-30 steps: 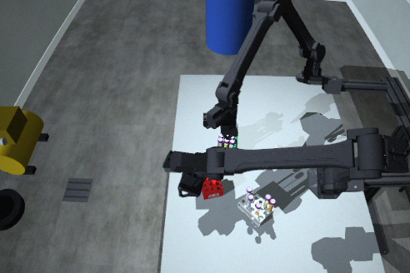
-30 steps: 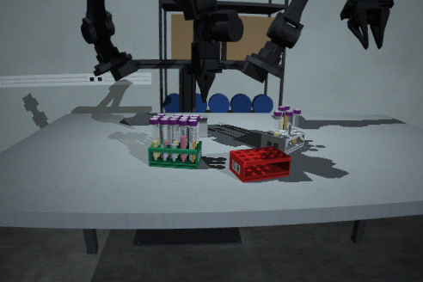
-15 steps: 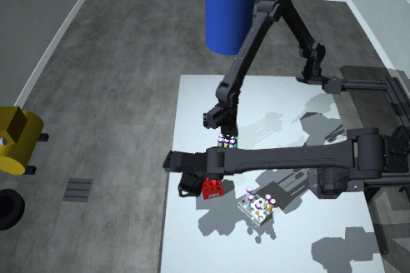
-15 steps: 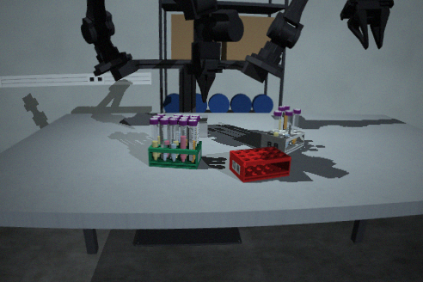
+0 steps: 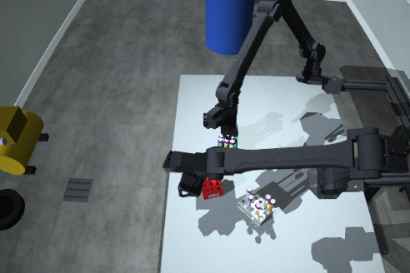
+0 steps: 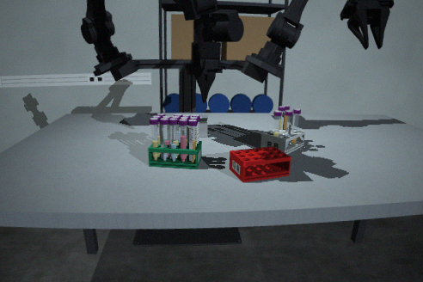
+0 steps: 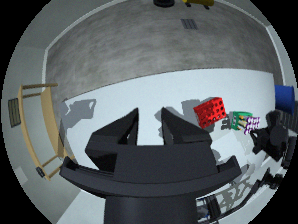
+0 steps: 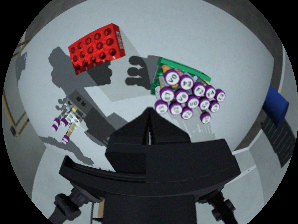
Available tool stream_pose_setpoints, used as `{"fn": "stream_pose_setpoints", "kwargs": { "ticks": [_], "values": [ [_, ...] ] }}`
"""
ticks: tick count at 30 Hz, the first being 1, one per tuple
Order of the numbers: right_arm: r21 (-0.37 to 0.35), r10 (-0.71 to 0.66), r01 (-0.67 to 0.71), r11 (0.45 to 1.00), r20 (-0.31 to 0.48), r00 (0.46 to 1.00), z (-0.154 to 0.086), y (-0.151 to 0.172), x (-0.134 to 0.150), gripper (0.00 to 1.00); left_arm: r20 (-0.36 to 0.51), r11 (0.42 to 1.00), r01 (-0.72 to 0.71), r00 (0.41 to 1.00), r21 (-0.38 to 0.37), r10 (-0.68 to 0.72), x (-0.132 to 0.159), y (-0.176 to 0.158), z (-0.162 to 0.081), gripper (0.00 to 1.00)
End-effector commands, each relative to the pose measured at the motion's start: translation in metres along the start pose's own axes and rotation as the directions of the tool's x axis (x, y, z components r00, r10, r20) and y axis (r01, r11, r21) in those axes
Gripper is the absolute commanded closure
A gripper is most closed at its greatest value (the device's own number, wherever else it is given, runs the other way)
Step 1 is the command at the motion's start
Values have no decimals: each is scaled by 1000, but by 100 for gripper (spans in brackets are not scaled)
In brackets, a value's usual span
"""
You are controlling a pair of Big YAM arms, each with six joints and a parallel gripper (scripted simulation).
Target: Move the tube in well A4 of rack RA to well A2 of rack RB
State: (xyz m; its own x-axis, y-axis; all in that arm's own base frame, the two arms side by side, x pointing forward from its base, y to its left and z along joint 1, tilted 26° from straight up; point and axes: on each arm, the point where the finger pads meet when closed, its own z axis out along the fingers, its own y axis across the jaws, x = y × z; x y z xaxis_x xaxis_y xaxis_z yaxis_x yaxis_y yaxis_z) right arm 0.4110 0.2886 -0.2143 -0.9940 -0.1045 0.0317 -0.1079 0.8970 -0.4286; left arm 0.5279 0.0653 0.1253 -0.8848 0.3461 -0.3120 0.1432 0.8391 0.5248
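The green rack RA [image 5: 234, 146] [image 6: 174, 162] [image 7: 235, 120] [image 8: 167, 64] stands on the table and holds several purple-capped tubes [image 6: 183, 122] [image 8: 186, 97]. The white rack RB [image 5: 253, 214] [image 6: 283, 142] [image 8: 67, 117] holds a few purple-capped tubes. My right gripper [image 5: 227, 131] [image 6: 205, 92] [image 8: 149, 111] is shut and empty, pointing down a short way above the green rack's tubes. My left gripper [image 5: 167, 160] [image 6: 370, 36] [image 7: 150, 111] is partly open and empty, high above the table near the red rack.
An empty red rack [image 5: 212, 188] [image 6: 260, 163] [image 7: 210, 111] [image 8: 97, 47] lies between the green and white racks. The grey table [image 5: 278, 104] [image 6: 72, 180] carries all three. A blue barrel [image 5: 228, 25] and a yellow machine [image 5: 13, 139] stand on the floor.
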Motion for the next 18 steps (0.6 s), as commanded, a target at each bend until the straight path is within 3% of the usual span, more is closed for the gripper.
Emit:
{"fn": "stream_pose_setpoints", "kwargs": {
  "ticks": [1, 4, 5, 6, 18],
  "values": [
    [0, 0, 0, 1000, -3, 1000, 8, 1, -2, 100, 31, 1000, 13, 999, -11, -13, -15, 8, -8, 70],
    [0, 0, 0, 1000, -3, 1000, 8, 1, -2, 100, 31, 1000, 13, 999, -11, -13, -15, 8, -8, 70],
    [-19, 4, -4, 1000, 29, 1000, -12, 8, 2, 100, 31, 1000, 13, 999, -11, -13, -15, 8, -8, 70],
    [-26, 7, -6, 1000, 34, 999, -16, 8, 5, 100, 31, 1000, 13, 999, -11, -13, -15, 8, -8, 70],
    [-26, 7, -6, 1000, 31, 1000, -13, 10, 62, 100, 31, 1000, 13, 999, -11, -13, -15, 8, -8, 70]
  ]
}}
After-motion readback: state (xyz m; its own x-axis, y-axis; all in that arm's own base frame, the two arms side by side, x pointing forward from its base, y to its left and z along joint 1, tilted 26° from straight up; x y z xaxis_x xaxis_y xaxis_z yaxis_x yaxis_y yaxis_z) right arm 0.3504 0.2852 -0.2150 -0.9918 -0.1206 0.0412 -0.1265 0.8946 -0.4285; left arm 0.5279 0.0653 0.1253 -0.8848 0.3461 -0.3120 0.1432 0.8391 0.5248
